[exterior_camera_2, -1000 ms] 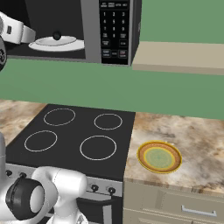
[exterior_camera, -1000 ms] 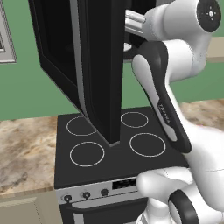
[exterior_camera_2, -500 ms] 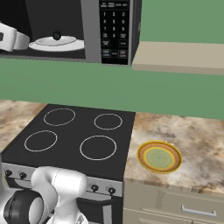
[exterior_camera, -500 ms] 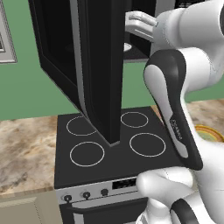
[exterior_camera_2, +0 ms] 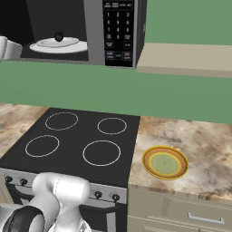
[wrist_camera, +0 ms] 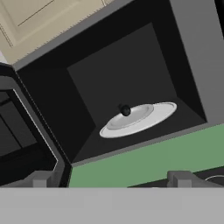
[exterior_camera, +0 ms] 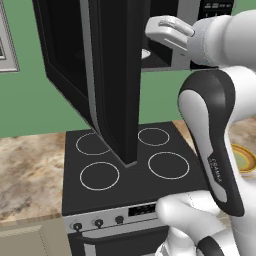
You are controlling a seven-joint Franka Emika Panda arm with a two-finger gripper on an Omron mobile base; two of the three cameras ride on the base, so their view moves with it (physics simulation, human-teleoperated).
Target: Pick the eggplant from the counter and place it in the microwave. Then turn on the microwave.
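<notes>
Gripper [wrist_camera: 111,179] empty, fingers apart, facing the open microwave [exterior_camera_2: 97,34]. Eggplant [wrist_camera: 125,110] lies on the white turntable [wrist_camera: 140,119] inside. Swung-out door [exterior_camera: 107,75] hangs over the stove [exterior_camera_2: 77,140]; yellow plate [exterior_camera_2: 165,162] on the counter [exterior_camera_2: 199,140].

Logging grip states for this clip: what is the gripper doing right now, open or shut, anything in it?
Gripper: open, holding nothing, in front of the open microwave; the eggplant lies on the white turntable plate inside.
</notes>
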